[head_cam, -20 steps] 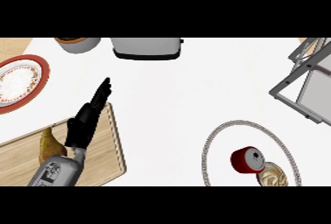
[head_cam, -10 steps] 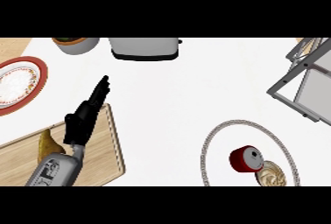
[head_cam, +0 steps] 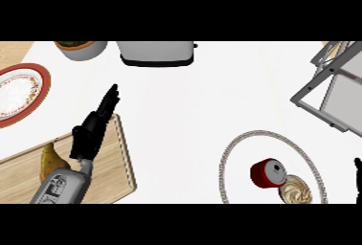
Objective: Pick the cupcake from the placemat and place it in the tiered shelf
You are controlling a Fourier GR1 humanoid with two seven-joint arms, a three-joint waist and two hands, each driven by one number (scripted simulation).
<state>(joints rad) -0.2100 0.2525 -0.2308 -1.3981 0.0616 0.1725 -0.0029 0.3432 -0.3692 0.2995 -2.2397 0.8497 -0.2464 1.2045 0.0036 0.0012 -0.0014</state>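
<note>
The cupcake (head_cam: 296,189), with swirled tan frosting, sits at the lower right of the round white placemat (head_cam: 240,152) with a grey braided rim. A red can (head_cam: 267,172) lies against the cupcake's left side. The grey tiered shelf (head_cam: 331,85) stands at the right edge, above the placemat. My left hand (head_cam: 94,127) rests open over the cutting board's upper edge, fingers straight and pointing up, far left of the cupcake. Only a black tip of my right hand (head_cam: 358,173) shows at the right edge, just right of the placemat.
A wooden cutting board (head_cam: 106,172) with a yellow-brown piece of food (head_cam: 50,160) lies at the lower left. A red-rimmed plate (head_cam: 17,92) is at the left edge. A grey toaster (head_cam: 157,51) and a pot (head_cam: 81,48) stand along the back.
A black tip of my right hand has come in at the right edge beside the placemat. My left hand has barely moved.
</note>
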